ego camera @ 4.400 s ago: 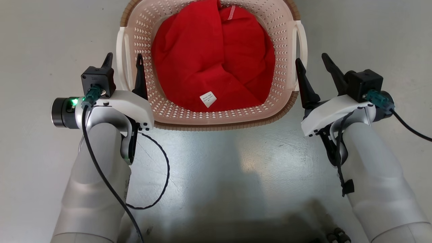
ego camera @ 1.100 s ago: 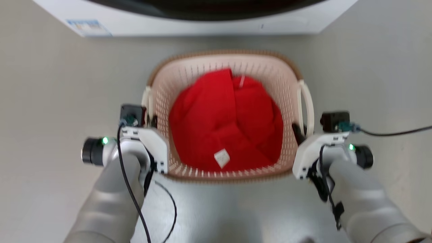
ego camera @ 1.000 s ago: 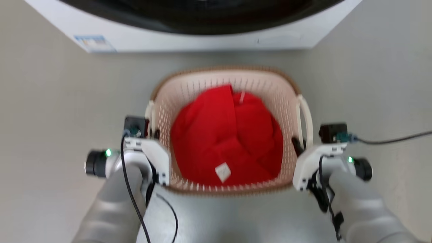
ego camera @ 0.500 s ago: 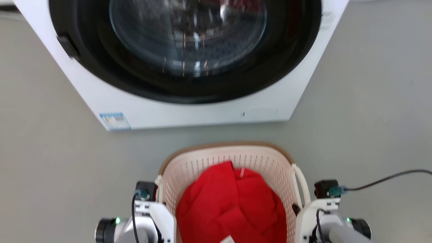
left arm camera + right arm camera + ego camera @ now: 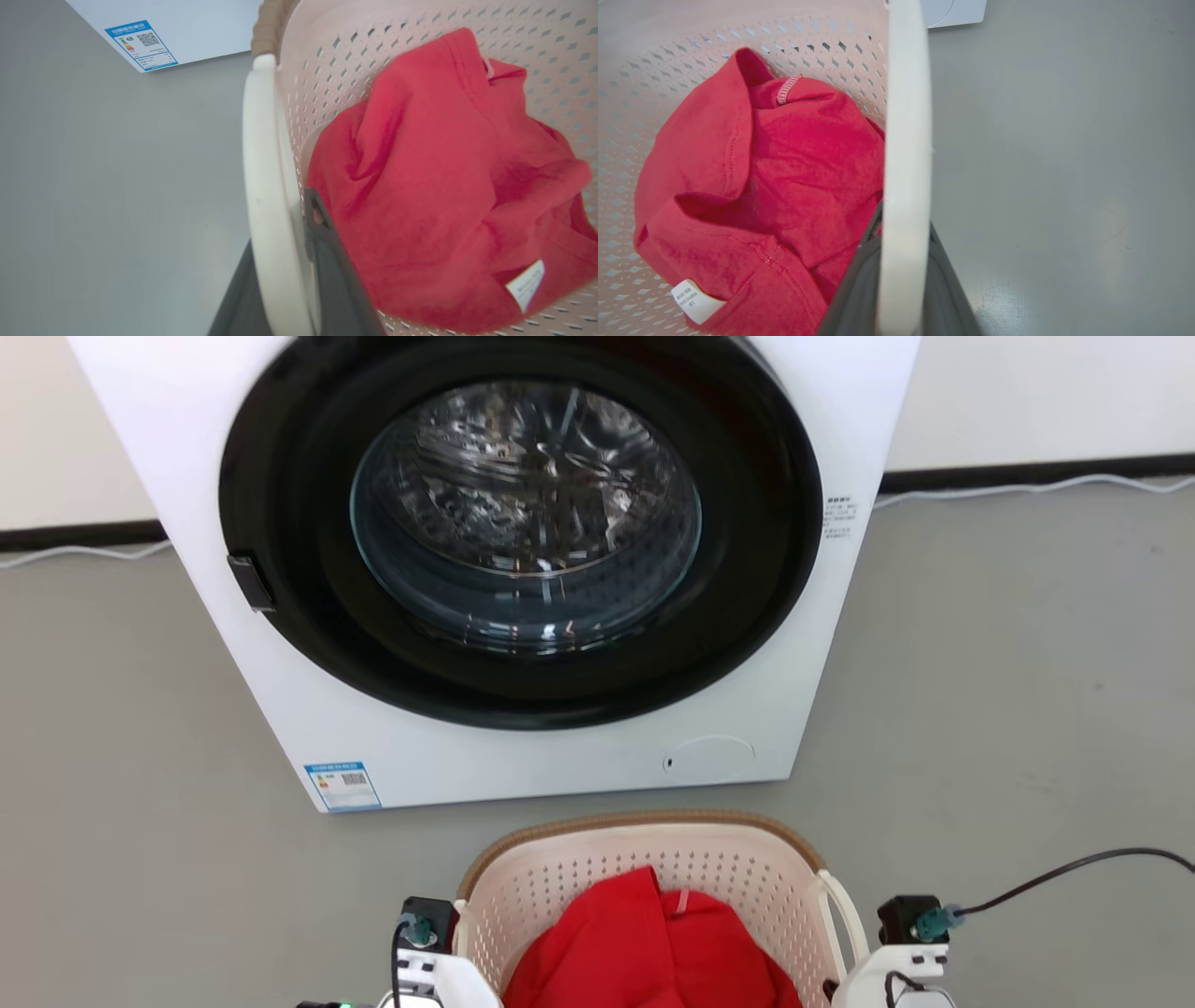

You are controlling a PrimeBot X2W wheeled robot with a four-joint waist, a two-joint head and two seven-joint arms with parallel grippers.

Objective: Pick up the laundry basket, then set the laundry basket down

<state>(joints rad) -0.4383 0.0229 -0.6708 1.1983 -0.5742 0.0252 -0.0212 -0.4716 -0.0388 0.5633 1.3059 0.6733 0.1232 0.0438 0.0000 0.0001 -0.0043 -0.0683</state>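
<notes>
Two grippers pinched narrow, one per handle: left gripper (image 5: 280, 280) on the left loop (image 5: 261, 163), right gripper (image 5: 903, 280) on the right loop (image 5: 906, 140). Between them sits the laundry basket (image 5: 597, 882), just this side of the washer (image 5: 523, 569). It's thin plastic, probably light and a bit springy; the red cloth (image 5: 434, 186) adds little weight. Loops are the hold.

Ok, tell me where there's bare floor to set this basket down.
Open grey floor lies left and right of the white front-loading washing machine. The strip between it and the cream perforated plastic laundry basket is narrow and crowded.
</notes>
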